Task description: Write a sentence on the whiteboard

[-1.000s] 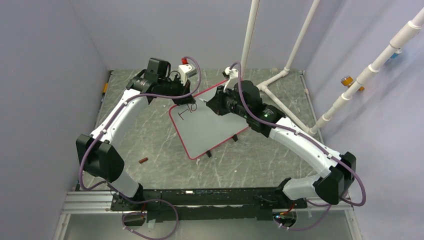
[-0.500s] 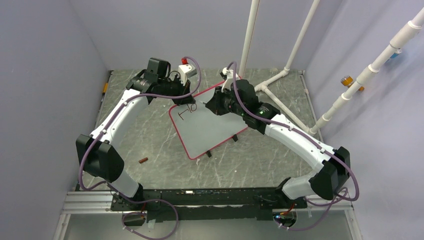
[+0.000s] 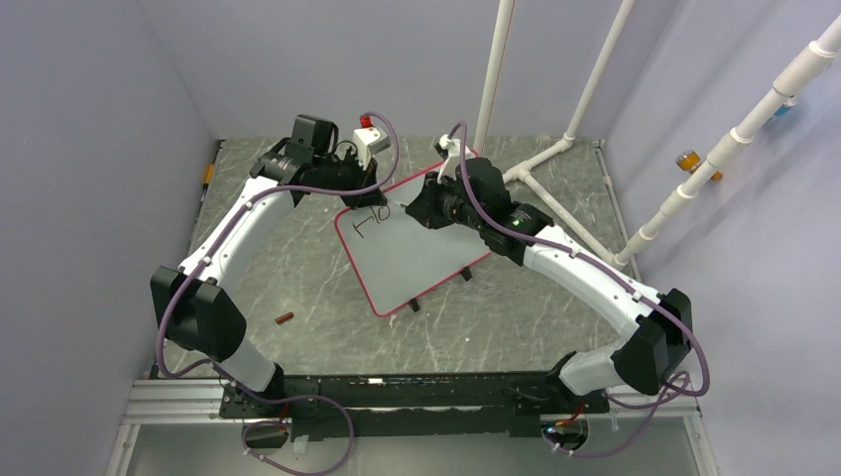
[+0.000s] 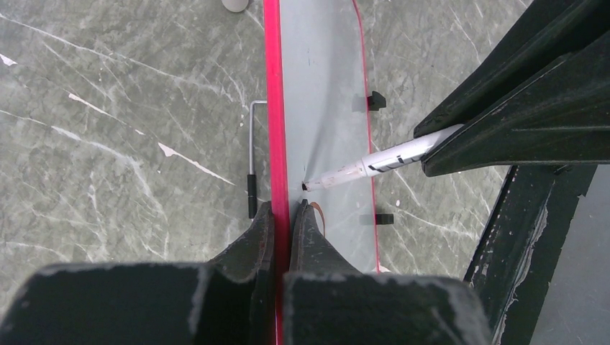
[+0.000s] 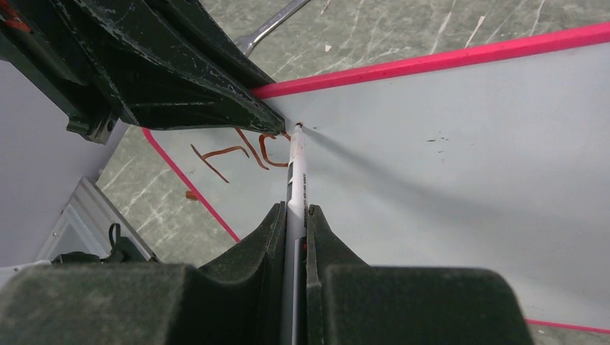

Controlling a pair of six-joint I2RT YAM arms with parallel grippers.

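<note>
Pinching the thin red-pink frame of the whiteboard (image 3: 421,260), the left gripper (image 4: 282,210) has its two dark fingers closed on that edge, one on the outer side and one on the pale writing surface. The board rests on the grey marbled worktop (image 3: 298,268) and stretches away from this gripper's fingertips, with its two small black feet (image 4: 375,100) on the long edge opposite the pinch. Just ahead of the left gripper's fingertips, barely inside the frame, the tip of a white marker (image 4: 381,159) touches the board. The right gripper (image 5: 295,214) clamps that marker between its fingers, the barrel running straight out ahead of them and down to the surface. Left of the marker tip in the right wrist view, close under the left gripper's fingers, sits the sentence (image 5: 241,152), only a few red-brown strokes reading roughly "Ho". Beside the left gripper, on the outer side of the frame, an L-shaped metal rod (image 4: 252,195) with a black handle lies on the worktop. Well behind both grippers, toward the arm bases, a small brown piece (image 3: 285,318) lies alone on the worktop
</note>
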